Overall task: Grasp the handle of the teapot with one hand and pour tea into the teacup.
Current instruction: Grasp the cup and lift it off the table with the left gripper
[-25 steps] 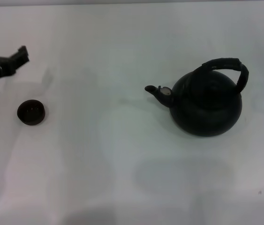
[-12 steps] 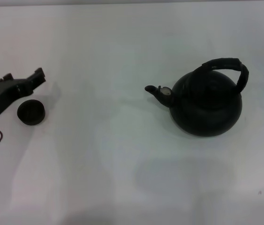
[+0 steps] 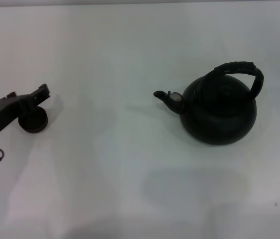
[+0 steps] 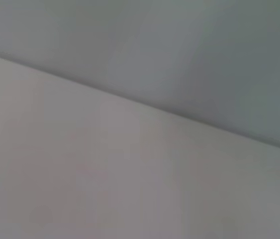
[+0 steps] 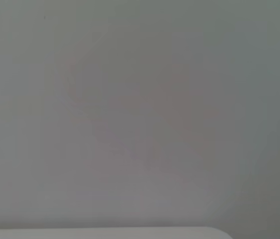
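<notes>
On the white table (image 3: 130,164) in the head view, the large round black teapot (image 3: 219,112) sits at about three o'clock from the middle, upright, its short curved spout (image 3: 163,96) pointing toward nine o'clock. The arched black ribbed handle (image 3: 239,69) loops over its top, and nothing is touching it. Well apart, at about nine o'clock, the small low dark brown-black teacup (image 3: 34,122) stands on the table. The black left gripper (image 3: 36,97) reaches in from the eight o'clock edge and overlaps the cup's ten o'clock rim, hiding part of it; whether it touches the cup cannot be told, but its jaws are wide open and it has hold of nothing. A green light glows on the arm behind it. Both wrist views show only pale blank surface. The right gripper does not show
</notes>
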